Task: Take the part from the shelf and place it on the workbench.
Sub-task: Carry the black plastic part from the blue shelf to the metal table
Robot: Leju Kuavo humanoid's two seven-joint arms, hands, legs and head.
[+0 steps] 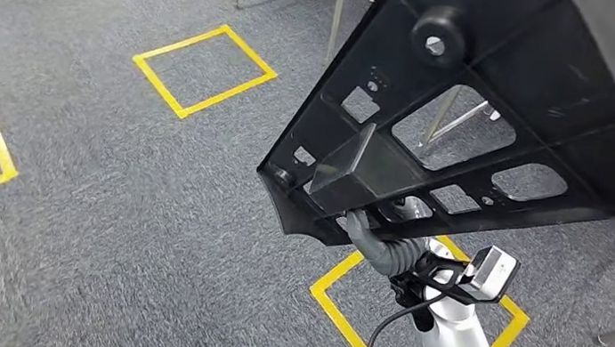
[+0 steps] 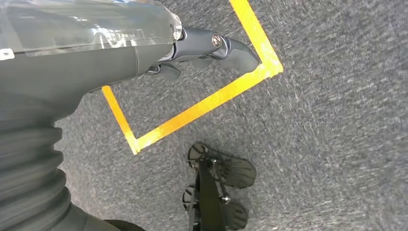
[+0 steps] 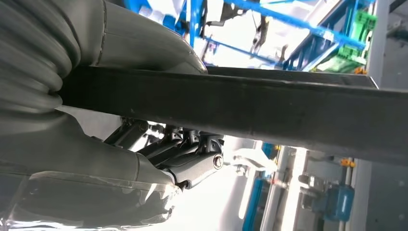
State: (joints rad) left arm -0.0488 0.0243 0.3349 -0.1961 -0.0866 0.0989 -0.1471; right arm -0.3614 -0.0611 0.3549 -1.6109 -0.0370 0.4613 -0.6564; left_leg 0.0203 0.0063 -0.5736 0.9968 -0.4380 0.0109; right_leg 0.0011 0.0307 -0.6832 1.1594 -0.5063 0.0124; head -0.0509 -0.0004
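So the black plastic part [image 1: 473, 115] is up in the air over the grey carpet [image 1: 103, 200], right hand [image 1: 376, 236] clamped on its lower edge; probably carried high and tilted to clear the robot's body while walking to the workbench; left hand [image 2: 207, 48] hangs at the side, holding nothing, fingers extended.
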